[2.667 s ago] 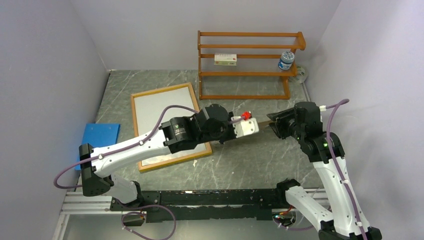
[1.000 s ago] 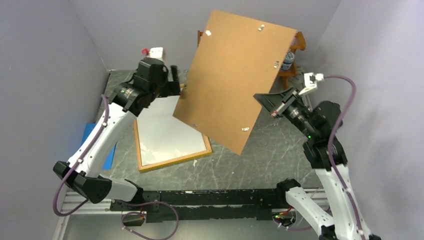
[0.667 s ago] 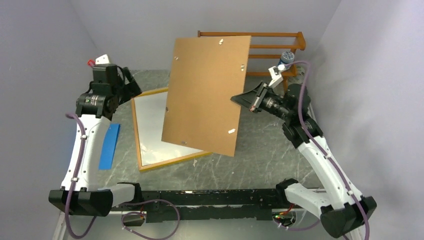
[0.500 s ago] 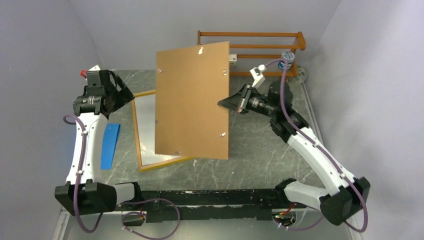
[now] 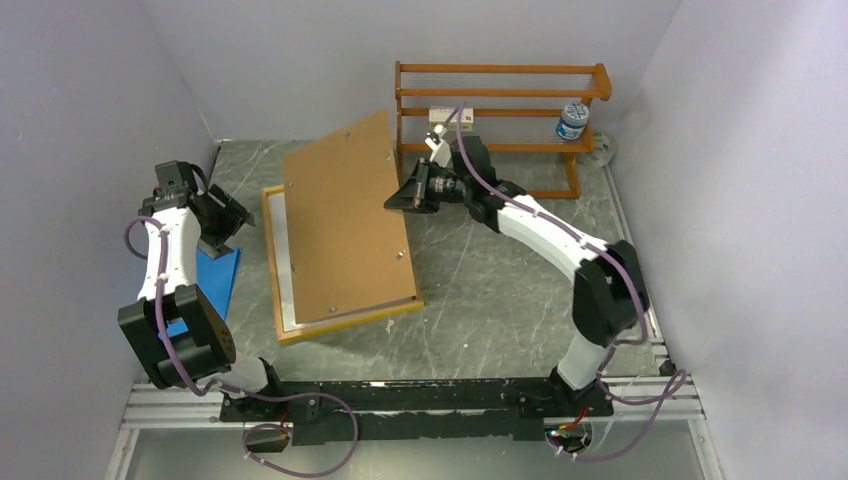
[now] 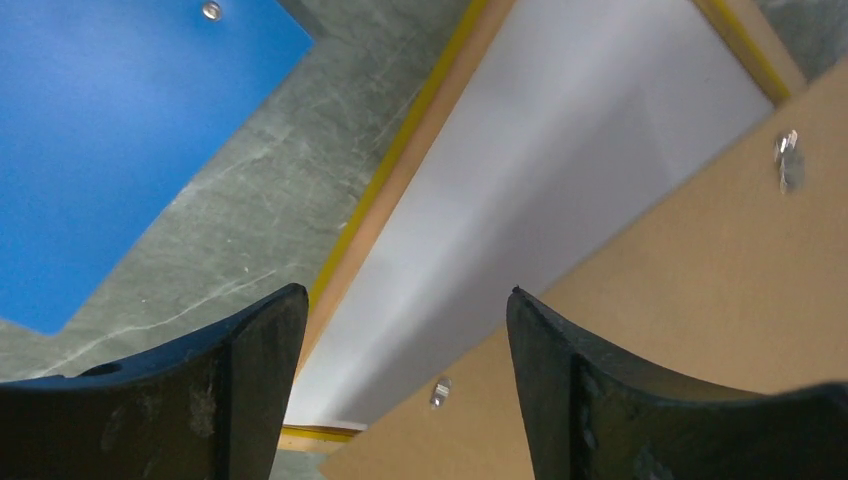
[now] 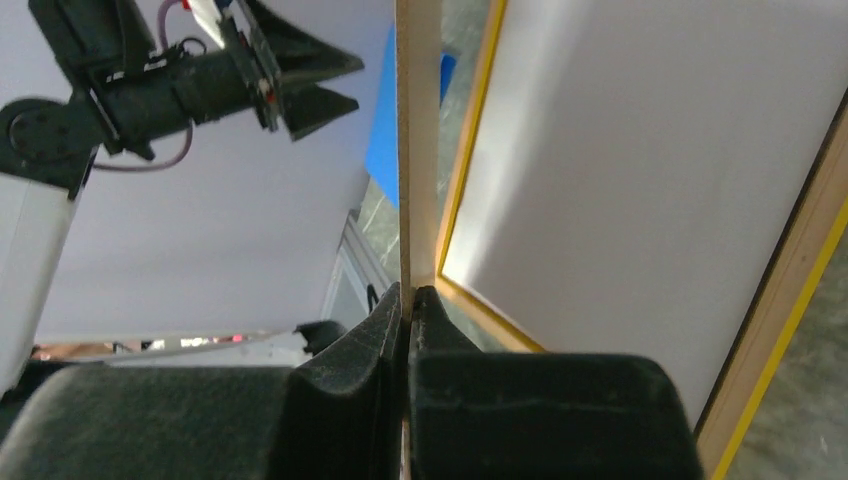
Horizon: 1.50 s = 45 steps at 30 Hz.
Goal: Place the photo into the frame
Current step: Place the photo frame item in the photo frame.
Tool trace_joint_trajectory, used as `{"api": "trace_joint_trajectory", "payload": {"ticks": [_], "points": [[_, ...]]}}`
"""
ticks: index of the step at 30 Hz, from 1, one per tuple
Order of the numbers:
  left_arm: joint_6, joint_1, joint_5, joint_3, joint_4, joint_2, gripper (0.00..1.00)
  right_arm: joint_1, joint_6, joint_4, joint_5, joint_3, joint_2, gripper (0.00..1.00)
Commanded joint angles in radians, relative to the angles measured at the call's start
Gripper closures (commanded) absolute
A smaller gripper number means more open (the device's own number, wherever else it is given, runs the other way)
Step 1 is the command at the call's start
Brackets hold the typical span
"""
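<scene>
Moved: backing board (image 5: 345,225) has dropped from upright to a low tilt over the frame (image 5: 345,322) | Right arm: stretched far-left, right gripper (image 5: 397,197) clamped on the board's raised right edge | Left arm: folded back left, left gripper (image 5: 235,215) fingers apart, empty | photo (image 6: 560,170): white side up in the frame, left of centre, mostly covered by the board

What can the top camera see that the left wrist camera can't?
Only the top camera shows the wooden shelf rack and the right gripper pinching the brown board. Only the left wrist camera shows the left gripper up close, fingers spread and empty. Both show the board, the white photo in the frame and the blue sheet.
</scene>
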Motion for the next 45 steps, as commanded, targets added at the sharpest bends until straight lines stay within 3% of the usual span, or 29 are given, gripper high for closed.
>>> {"api": "trace_joint_trajectory", "payload": {"ticks": [1,11,13,18,33,45], "points": [[0.008,0.0,0.097,-0.027,0.08,0.06,0.26,0.009,0.056,0.101,-0.032,0.153,0.099,1.0],[0.028,0.001,0.123,0.006,0.131,0.288,0.44,0.006,0.087,0.057,-0.159,0.341,0.345,1.0],[0.037,0.001,0.128,0.021,0.121,0.325,0.52,0.003,0.095,0.028,-0.184,0.375,0.387,1.0],[0.07,0.001,0.13,0.074,0.072,0.397,0.6,-0.014,0.128,0.033,-0.212,0.435,0.461,1.0],[0.083,0.0,0.241,0.079,0.084,0.504,0.65,-0.062,0.018,-0.072,-0.327,0.574,0.632,1.0],[0.06,-0.001,0.37,0.081,0.106,0.547,0.73,-0.065,0.049,-0.05,-0.34,0.475,0.607,1.0]]}}
